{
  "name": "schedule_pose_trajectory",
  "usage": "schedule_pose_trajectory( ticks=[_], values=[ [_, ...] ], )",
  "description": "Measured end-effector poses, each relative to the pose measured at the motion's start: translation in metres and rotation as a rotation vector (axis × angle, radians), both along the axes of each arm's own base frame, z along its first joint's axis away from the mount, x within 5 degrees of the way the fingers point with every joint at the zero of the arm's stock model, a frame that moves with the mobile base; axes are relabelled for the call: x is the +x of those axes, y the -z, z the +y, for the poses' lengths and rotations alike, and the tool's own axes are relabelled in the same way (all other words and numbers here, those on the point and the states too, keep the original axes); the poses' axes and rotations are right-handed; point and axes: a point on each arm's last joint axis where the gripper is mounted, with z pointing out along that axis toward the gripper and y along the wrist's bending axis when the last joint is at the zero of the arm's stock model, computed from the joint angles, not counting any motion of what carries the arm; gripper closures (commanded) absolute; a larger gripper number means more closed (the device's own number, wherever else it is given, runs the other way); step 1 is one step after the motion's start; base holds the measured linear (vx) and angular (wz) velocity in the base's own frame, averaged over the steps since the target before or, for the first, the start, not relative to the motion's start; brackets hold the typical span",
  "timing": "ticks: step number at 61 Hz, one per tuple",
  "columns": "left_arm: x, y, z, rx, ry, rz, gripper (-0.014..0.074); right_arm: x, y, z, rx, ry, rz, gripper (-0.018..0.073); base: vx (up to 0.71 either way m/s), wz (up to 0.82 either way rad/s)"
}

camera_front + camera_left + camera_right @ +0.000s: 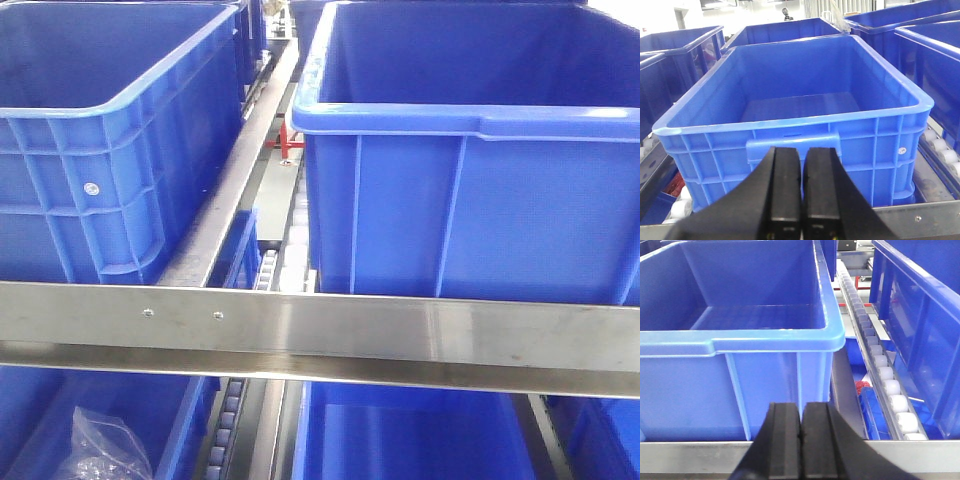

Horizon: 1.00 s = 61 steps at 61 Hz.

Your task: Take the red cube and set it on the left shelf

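The left shelf fills every view: a steel rack with a flat front rail (330,325), roller tracks (875,355) and large blue crates. No red cube shows in any view. My left gripper (802,151) is shut with nothing between its black fingers, and it hangs just in front of an empty blue crate (795,95). Level with the front rail (690,457), my right gripper (801,406) is shut and empty too, before the near wall of another empty blue crate (740,315).
Two blue crates (110,130) (480,150) stand side by side on the upper tier, a steel divider (235,190) between them. The lower tier holds more blue crates, one with a clear plastic bag (105,445). A small red lump (862,386) lies below the roller track.
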Motion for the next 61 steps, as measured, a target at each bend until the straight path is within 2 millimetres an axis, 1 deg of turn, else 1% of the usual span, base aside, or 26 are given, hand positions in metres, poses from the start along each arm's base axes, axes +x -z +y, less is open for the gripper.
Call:
schedule_pose_trajectory(
  ticks=[31, 61],
  values=[
    [0.0, 0.0, 0.0, 0.0, 0.0, 0.0, 0.0491, -0.0001, -0.0001, -0.0009, -0.066, 0.008, 0.004, 0.0501, 0.0, 0.0],
    [0.0, 0.0, 0.0, 0.0, 0.0, 0.0, 0.0491, 0.0, 0.0001, -0.0005, -0.019, 0.006, 0.002, 0.0501, 0.0, 0.0]
  ],
)
